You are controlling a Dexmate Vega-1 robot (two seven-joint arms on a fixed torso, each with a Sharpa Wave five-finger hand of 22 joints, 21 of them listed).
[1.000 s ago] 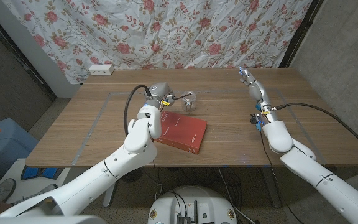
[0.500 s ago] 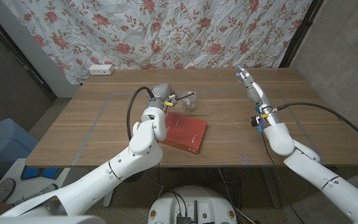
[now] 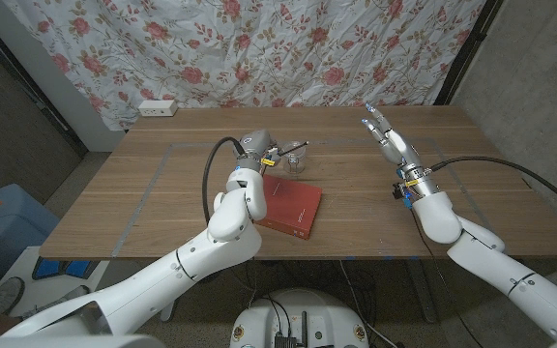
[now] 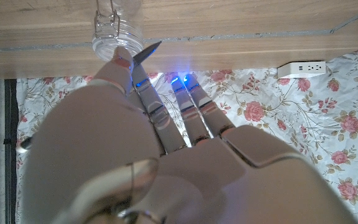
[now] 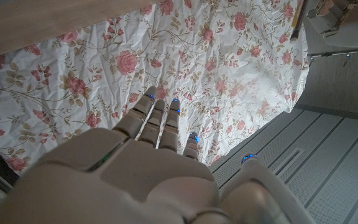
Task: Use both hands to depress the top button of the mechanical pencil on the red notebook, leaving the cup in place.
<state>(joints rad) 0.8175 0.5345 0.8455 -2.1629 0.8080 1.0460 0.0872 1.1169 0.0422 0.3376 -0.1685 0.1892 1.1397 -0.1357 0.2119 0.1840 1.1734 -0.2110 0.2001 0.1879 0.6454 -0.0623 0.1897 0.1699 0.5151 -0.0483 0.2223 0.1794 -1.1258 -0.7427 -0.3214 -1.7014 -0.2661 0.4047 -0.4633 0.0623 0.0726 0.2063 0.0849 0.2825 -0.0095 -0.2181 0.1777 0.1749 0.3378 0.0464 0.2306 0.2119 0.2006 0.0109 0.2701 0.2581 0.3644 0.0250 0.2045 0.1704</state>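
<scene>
Mechanical pencil [image 3: 292,147]: thin dark stick with a metallic glint, tilted, held up by the left hand [image 3: 255,147] just above the far edge of the red notebook [image 3: 286,204], its far end pointing toward the cup [image 3: 296,160]. In the left wrist view the pencil [image 4: 144,53] shows as a slim dark pointed sliver pinched at the fingertips [image 4: 124,60], other fingers lying close together and straight, blue lights between them. Notebook is a flat matte red rectangle, lying skewed on the wooden table [image 3: 143,193], its near-left corner hidden under the left forearm. Cup is small, clear glass, rounded, standing on the table just beyond the notebook's far edge, near the pencil; the left wrist view shows its clear ribbed rim [image 4: 115,38] with a wire bail against the wood grain. Right hand [image 3: 385,135] is raised over the table's far right, well apart from the notebook, fingers spread and extended, holding nothing; the right wrist view shows its smooth white back [image 5: 143,163] with fingers apart, blue-lit tips. Table is warm brown plank with faint tape lines. Behind it a wrinkled white cloth with pink roses [image 3: 259,48]; a white power strip [image 3: 158,108] sits at the table's far left corner.
</scene>
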